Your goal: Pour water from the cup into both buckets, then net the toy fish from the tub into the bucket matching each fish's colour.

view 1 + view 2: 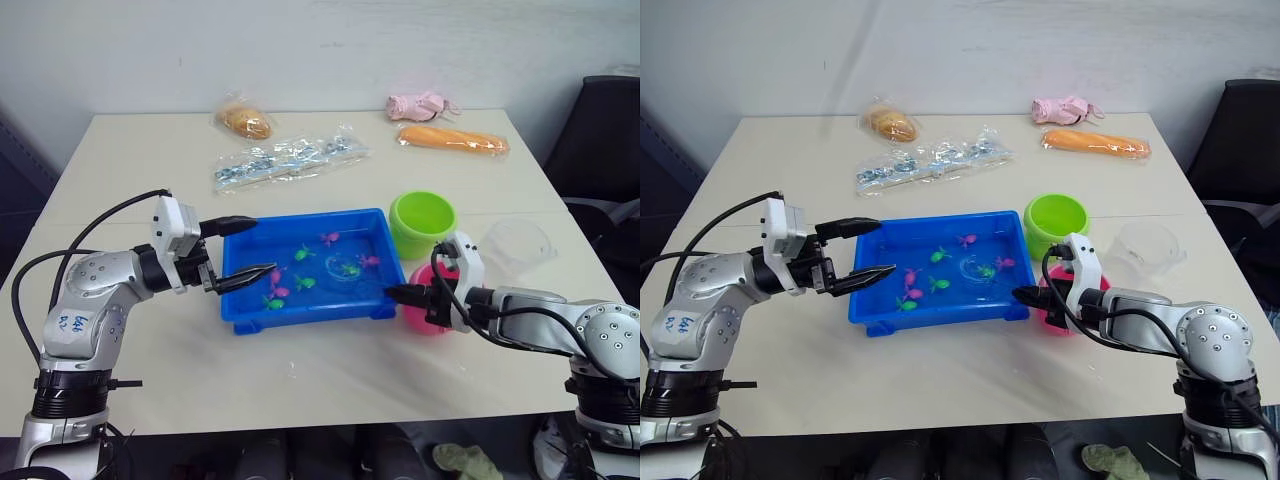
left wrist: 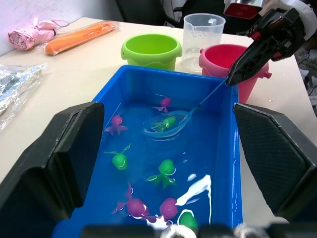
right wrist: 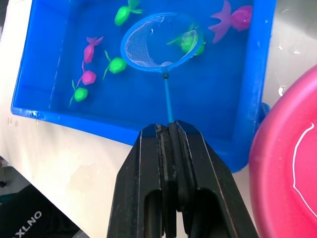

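While the right tool (image 3: 171, 130) is clenching the net's handle (image 3: 167, 101) at the tub's (image 1: 240, 305) near rim, the hoop (image 3: 161, 39) is dipping over a green fish (image 3: 190, 40) inside; the left tool (image 1: 242, 250) is hanging released over the tub's left end, buckets (image 1: 421, 222) at the right end.

A rectangular, cream-coloured tabletop with rounded corners (image 1: 330, 370) stands before a plain, pale grey-white wall (image 1: 300, 50). A black upholstered chair (image 1: 600, 140) stands beside the table's right edge. Dark flooring (image 1: 20, 190) is visible past the table's left edge. Illumination is even and diffuse.
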